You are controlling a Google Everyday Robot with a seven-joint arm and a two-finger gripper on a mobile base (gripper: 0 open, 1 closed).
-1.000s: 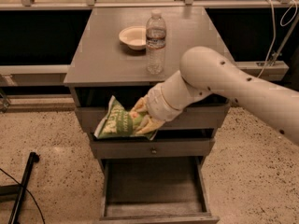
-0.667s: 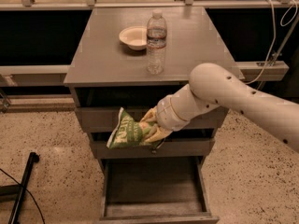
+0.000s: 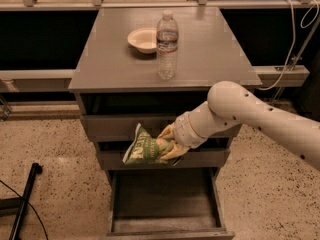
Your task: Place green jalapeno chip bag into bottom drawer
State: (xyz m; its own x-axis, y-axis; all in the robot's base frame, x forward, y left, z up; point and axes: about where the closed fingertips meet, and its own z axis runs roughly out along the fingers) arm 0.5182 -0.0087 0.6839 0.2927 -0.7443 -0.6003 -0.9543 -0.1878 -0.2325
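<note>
End effector (image 3: 169, 143) was clamped on right edge of chip bag (image 3: 142, 149). Bag hung tilted in air, in front of middle drawer (image 3: 112, 160), above open bottom drawer (image 3: 165, 204), clear of its floor. Water bottle (image 3: 166, 44) and bowl (image 3: 143, 39) stood on worktop (image 3: 215, 54).

The tool (image 3: 169, 143), in front of the middle drawer (image 3: 112, 160), clamps the bag (image 3: 142, 149) and covers its right end. The bag's lettering is too blurred to read. The arm (image 3: 260, 116) runs off the right edge. The lower edge cuts the bottom drawer's (image 3: 165, 199) front.
</note>
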